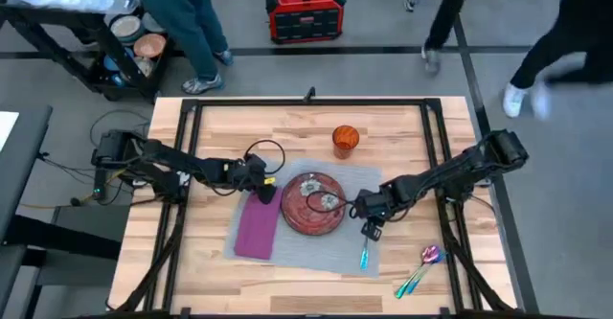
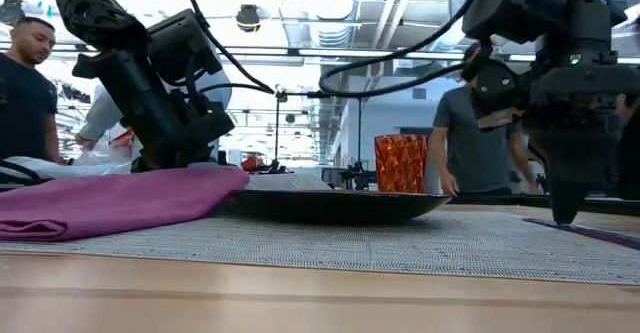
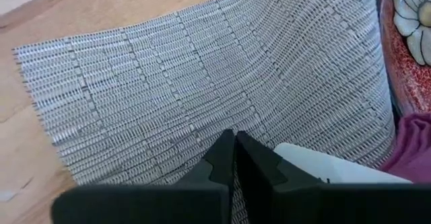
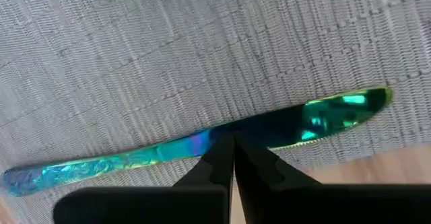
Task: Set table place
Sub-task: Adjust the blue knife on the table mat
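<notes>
While closed empty, right hand (image 1: 367,229) hovers over placemat (image 1: 330,254) beside knife (image 1: 364,256)

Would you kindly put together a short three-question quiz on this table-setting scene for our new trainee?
1. True or false: the iridescent metal knife lies on the grey woven placemat.
2. Which side of the round red patterned plate holds the purple cloth napkin in the high view: A left, B right?
3. Fill in: the orange faceted glass stands on the ___ of light wooden planks.

Key: 1 true; 2 A; 3 table.
</notes>
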Available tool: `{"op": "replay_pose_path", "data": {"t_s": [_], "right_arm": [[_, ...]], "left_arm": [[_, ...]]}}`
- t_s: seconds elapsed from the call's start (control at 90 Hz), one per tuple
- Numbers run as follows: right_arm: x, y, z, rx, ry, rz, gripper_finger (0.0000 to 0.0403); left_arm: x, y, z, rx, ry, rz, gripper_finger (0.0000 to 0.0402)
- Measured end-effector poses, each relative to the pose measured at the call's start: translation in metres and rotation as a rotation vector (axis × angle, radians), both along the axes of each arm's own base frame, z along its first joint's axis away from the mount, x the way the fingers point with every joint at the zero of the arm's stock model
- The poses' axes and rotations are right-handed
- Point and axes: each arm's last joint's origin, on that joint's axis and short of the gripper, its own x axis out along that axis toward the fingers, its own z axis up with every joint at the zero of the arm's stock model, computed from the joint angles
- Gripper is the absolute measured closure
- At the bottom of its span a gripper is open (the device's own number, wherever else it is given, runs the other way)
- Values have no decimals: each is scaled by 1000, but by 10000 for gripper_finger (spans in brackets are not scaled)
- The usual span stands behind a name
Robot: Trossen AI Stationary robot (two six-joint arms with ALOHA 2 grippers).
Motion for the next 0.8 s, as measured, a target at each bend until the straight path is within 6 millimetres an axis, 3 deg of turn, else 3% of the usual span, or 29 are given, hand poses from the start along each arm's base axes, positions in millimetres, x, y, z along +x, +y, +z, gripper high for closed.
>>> {"op": "replay_pose_path", "data": {"t_s": [0.267, 0.8], "right_arm": [[11, -2, -6, 52, -38, -2, 403], [24, -41, -1, 25, -90, -48, 403]], "left_arm": [[0, 0, 0, 1, 2, 0, 401], [0, 0, 0, 5, 0, -7, 401]]}}
